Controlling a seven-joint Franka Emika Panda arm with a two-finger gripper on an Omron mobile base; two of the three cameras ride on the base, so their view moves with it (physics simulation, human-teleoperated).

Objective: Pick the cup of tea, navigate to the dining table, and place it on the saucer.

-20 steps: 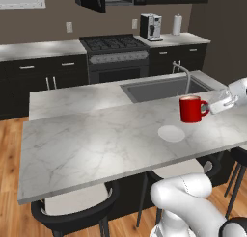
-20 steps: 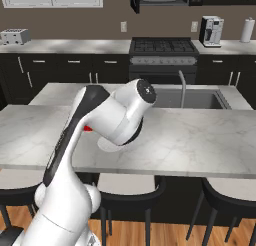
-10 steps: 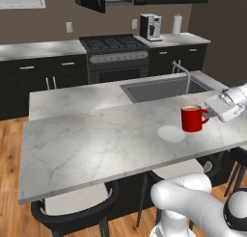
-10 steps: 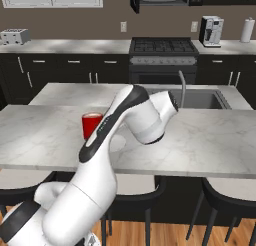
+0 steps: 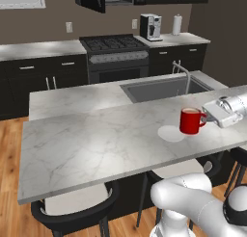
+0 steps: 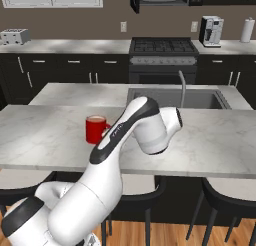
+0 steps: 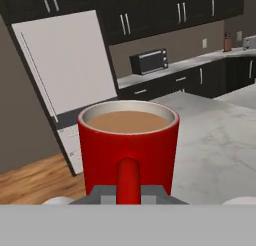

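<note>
End effector (image 5: 208,118) clamped on cup of tea (image 5: 191,121)

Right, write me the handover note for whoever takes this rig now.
Pincer: shut on the cup of tea, gripping its handle; the tea is level in the hand view.
Cup of tea: upright, held just to the right of the saucer in the left base view, not on it. Whether its base touches the dining table cannot be told.
Saucer: bare, on the dining table near its front edge.
Done: cup picked, base at the dining table.
Left: shift the cup over the saucer, set it down, open the pincer, back off.
</note>
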